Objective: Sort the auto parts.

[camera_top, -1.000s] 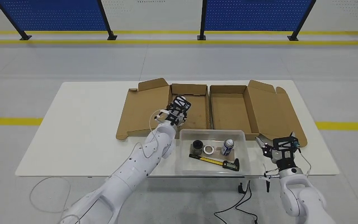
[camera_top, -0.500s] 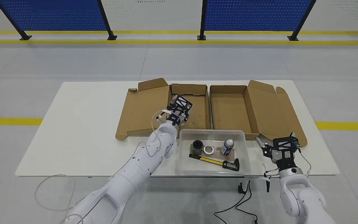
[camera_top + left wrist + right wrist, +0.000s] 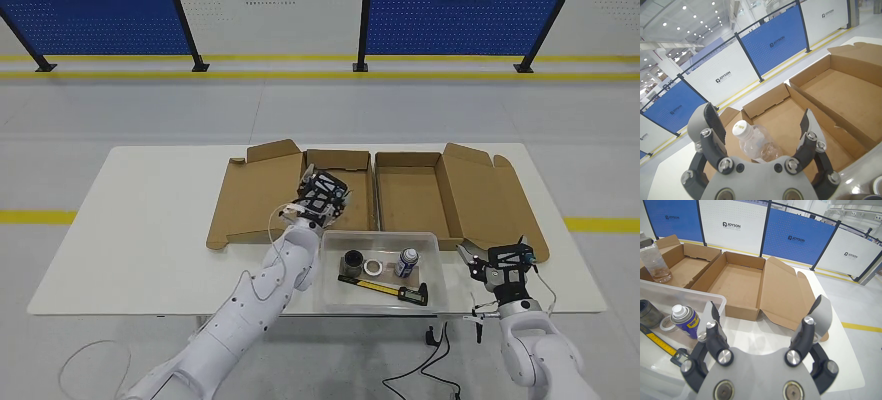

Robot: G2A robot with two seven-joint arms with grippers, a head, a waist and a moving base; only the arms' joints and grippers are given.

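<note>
The left hand [image 3: 758, 113] hangs released, fingers spread wide either side of a clear plastic bottle with a white cap [image 3: 757, 142], which stands upright in the open brown cardboard box [image 3: 765, 106] on the left. The right hand [image 3: 765, 303], likewise released, hovers over the white desk [image 3: 772, 336] beside a clear plastic bin [image 3: 687, 293].

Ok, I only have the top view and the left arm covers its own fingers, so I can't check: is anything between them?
Observer: Yes, a clear bottle with a white cap, between the open fingers of the left gripper.
Operator: Standing or lying?
Observer: Upright, inside the left cardboard box.
Operator: And the right gripper?
Observer: Open and empty, over the table beside the plastic bin.
</note>
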